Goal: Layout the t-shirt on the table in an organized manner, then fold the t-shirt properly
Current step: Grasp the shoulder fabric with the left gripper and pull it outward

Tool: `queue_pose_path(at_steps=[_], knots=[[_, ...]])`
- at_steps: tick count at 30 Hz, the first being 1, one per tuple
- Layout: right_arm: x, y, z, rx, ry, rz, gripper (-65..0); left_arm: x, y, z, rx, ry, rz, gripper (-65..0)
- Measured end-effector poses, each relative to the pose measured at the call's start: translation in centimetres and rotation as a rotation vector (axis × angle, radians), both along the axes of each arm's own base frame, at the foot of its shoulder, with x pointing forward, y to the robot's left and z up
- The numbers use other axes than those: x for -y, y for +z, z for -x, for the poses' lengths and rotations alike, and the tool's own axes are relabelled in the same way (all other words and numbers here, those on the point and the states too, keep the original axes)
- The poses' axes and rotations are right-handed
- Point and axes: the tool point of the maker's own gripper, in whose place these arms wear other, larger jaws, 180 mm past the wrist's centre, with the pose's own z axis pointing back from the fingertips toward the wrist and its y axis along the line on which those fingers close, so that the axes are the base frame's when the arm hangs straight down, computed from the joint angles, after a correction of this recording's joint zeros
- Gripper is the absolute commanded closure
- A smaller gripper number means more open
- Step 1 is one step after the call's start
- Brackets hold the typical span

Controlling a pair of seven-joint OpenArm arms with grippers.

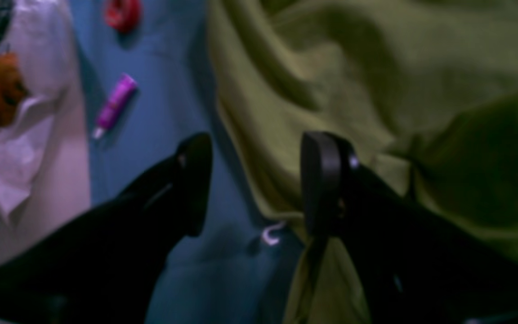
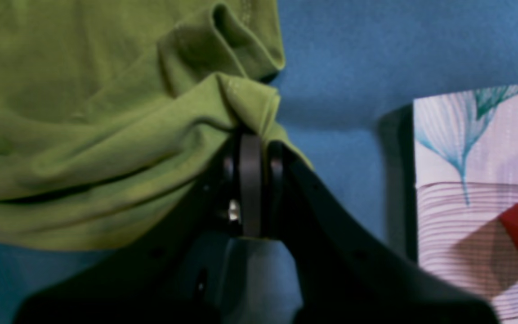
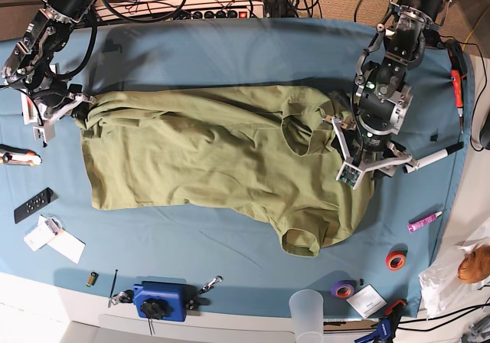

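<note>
The right end effector clamps a bunched edge of the olive t-shirt; the left end effector gapes above its other end. The shirt sprawls rumpled across the blue-covered desk. Only the left wrist view reveals a small white hook-shaped bit.

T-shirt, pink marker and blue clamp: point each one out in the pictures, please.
T-shirt (image 3: 195, 159): base view, the middle of its spread cloth.
Pink marker (image 1: 116, 101): left wrist view, the middle of its barrel.
Blue clamp (image 3: 170, 297): base view, its blue body.
</note>
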Motion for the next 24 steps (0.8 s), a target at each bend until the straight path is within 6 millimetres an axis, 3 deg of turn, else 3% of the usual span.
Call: queue_pose_path(at_steps=[10, 15, 20, 24], knots=[[0.1, 0.0, 0.0, -0.001, 0.001, 0.006, 0.0, 2.6, 2.1, 6.1, -0.019, -0.059, 0.085, -31.7], [0.1, 0.0, 0.0, -0.002, 0.001, 0.006, 0.0, 2.9, 0.3, 8.5, -0.078, -0.069, 0.099, -29.3], [0.1, 0.0, 0.0, -0.002, 0.001, 0.006, 0.0, 2.6, -0.2, 8.8, -0.089, -0.085, 0.099, -29.3], [0.1, -0.1, 0.1, -0.005, 0.002, 0.006, 0.0, 2.2, -2.5, 9.1, -0.167, -0.101, 0.116, -29.3]])
